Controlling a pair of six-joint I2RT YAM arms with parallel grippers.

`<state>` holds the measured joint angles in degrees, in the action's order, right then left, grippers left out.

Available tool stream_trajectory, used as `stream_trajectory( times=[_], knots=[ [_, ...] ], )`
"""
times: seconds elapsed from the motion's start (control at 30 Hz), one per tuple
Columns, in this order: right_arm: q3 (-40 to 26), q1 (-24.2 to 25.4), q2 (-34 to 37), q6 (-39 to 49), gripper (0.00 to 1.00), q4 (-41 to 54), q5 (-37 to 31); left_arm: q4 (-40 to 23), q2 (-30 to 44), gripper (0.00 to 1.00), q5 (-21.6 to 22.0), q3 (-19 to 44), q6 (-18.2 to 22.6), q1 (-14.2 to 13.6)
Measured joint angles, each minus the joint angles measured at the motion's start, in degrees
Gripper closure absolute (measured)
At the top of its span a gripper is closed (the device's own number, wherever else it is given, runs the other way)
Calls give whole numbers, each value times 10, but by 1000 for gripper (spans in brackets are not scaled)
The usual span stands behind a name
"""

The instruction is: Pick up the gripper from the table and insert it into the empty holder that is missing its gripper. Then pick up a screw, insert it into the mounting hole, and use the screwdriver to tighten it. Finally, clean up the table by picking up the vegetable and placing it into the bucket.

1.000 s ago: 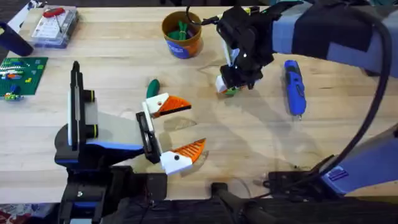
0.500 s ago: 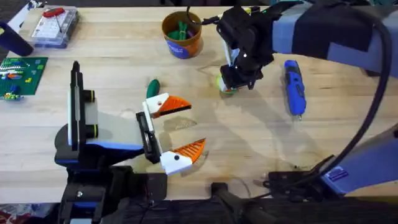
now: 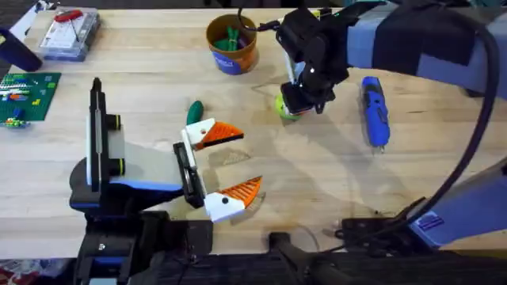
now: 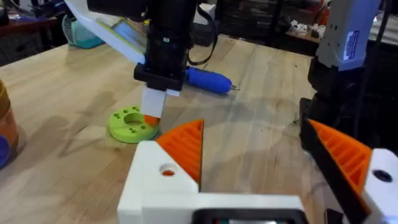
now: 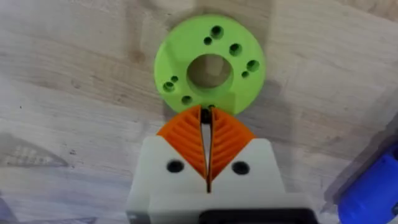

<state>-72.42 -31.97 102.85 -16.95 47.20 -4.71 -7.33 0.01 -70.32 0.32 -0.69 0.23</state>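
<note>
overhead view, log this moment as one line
right gripper: shut, tips at green disc rim | left gripper: open, idle | disc: flat on table | screwdriver: lying right of disc

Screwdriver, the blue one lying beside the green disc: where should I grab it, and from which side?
Take the screwdriver across the middle of its blue barrel, coming straight down from above. It lies flat on the table with bare wood along both long sides, so the fingers can straddle its width.

Table (image 3: 317,182) from above; green ring (image 4: 132,124) low and sidelong, then close from straight above (image 5: 208,65).
</note>
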Motion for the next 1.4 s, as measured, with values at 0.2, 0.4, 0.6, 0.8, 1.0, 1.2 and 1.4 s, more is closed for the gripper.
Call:
stream_trajectory(
  times=[0.2, 0.4, 0.6, 0.8, 1.0, 1.2, 1.4],
  knots=[
    [0, 0, 0, 0, 998, 0, 0, 0, 0, 14, 0, 0, 0, 0],
    [0, 0, 0, -1, 998, -1, 0, 0, 0, 14, 0, 0, 0, 0],
    [0, 0, 0, -9, 998, -2, 0, 0, 0, 14, 0, 0, 0, 0],
    [-15, 0, -7, -11, 998, 38, 0, 0, 0, 14, 0, 0, 0, 0],
    [-88, -1, -51, -11, 998, 114, 1, 0, 0, 14, 0, 0, 0, 0],
    [-194, -8, -86, -10, 998, 204, 0, 0, 0, 14, 0, 0, 0, 0],
    [-293, -35, -89, 13, 998, 280, 0, 0, 0, 14, 0, 0, 0, 0]
  ],
)
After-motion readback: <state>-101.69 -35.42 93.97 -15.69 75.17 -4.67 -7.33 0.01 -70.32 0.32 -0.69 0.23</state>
